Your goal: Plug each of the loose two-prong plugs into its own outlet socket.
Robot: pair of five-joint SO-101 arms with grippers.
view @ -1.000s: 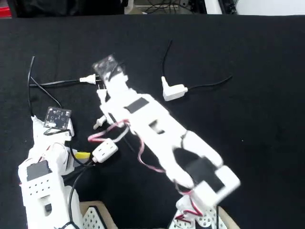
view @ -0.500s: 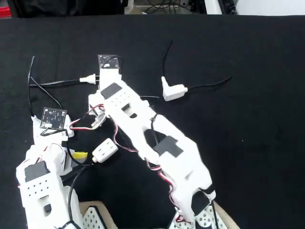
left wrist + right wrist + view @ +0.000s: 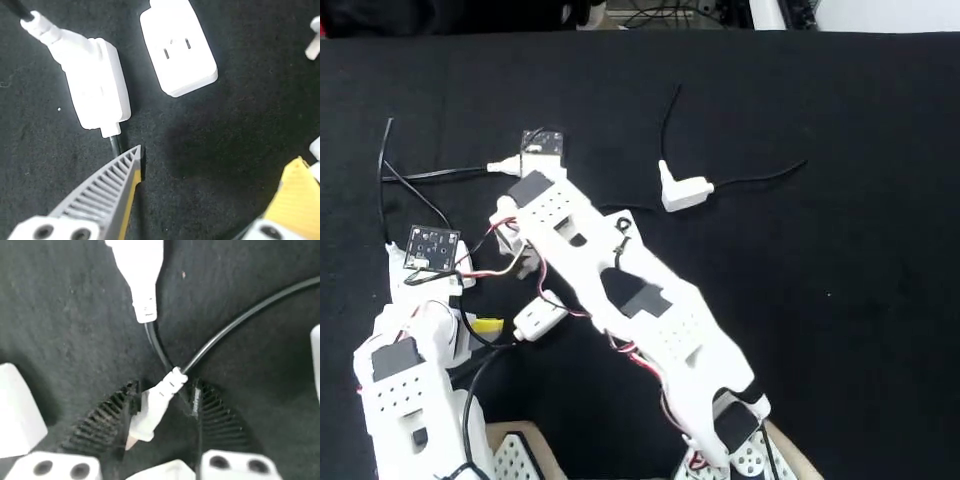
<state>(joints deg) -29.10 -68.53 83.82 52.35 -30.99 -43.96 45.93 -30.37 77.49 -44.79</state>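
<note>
The right arm has eased left, stretched flat across the tabletop [image 3: 850,260]. Its pincer [image 3: 162,390] stands apart around a white plug [image 3: 150,412]. The left pincer [image 3: 200,175] is apart too.

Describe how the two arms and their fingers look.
Both arms are white plastic shells with black motor blocks. The right arm carries looping red and white wires; its fingers are black and ribbed. The left arm has black cabling; one of its fingers is grey and ribbed, the other yellow.
</note>
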